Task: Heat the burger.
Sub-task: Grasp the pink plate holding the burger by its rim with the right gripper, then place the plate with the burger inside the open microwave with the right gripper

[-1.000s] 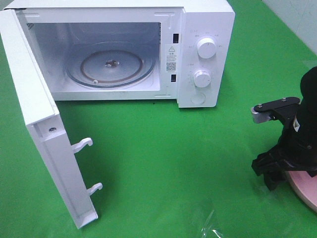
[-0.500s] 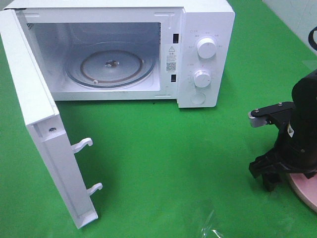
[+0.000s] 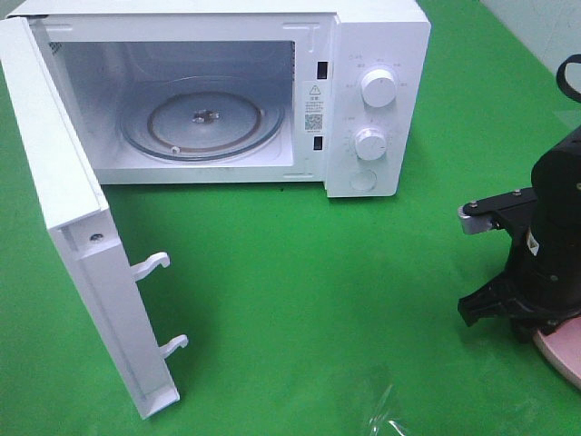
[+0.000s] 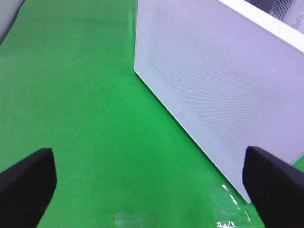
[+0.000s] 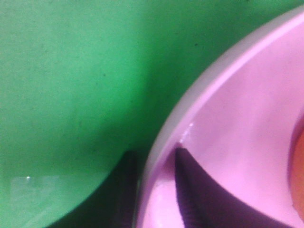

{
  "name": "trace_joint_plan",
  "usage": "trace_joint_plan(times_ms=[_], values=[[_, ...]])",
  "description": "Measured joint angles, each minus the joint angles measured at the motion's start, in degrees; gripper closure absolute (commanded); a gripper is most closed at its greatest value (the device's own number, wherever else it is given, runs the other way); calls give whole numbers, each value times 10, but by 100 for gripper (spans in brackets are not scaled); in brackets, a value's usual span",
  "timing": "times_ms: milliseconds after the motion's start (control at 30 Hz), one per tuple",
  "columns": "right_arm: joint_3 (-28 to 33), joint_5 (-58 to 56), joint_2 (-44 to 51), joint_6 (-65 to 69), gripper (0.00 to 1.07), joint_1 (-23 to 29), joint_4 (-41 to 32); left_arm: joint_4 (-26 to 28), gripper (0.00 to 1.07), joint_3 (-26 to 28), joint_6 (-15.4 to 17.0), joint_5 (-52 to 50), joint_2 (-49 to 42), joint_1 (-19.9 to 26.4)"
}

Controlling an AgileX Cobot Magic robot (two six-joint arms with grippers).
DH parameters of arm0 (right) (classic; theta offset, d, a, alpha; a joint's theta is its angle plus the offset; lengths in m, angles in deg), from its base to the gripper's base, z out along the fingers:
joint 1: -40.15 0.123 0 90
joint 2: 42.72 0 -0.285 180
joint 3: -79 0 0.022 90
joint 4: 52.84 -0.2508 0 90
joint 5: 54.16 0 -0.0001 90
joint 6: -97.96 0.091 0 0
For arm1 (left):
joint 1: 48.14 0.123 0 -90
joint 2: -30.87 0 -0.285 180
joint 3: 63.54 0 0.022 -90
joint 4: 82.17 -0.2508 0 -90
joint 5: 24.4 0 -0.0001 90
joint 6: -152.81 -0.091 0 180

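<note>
The right gripper [image 5: 153, 152] is closing on the rim of the pink plate [image 5: 237, 118], with one finger outside it over the green counter [image 5: 71, 85]. An orange-brown edge of the burger [image 5: 299, 166] shows on the plate. The left gripper [image 4: 149, 190] hangs wide open over the same green, beside the white microwave door [image 4: 213, 85]. From above, the microwave [image 3: 372, 91] stands open, with a pale wall [image 3: 536, 18] past the counter's far right corner.

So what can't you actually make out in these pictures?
Burger: only an orange sliver, cut by the right wrist view's edge; the right arm hides it in the exterior view.
Pink plate: mostly under that arm and cut by the exterior view's edge.
Microwave dial labels: too small to read.
</note>
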Motion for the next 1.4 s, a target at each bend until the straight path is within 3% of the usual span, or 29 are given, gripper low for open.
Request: trace_joint_plan(times_ms=[100,467,833,1400], values=[[0,-3,0,7,107,0,-1,0,7,0,0,0,0,0],[0,-25,1,10,107,5,3,0,7,0,0,0,0,0],[0,-89,0,73,107,66,61,0,7,0,0,0,0,0],[1,-140,51,89,107,131,92,0,7,0,0,0,0,0]])
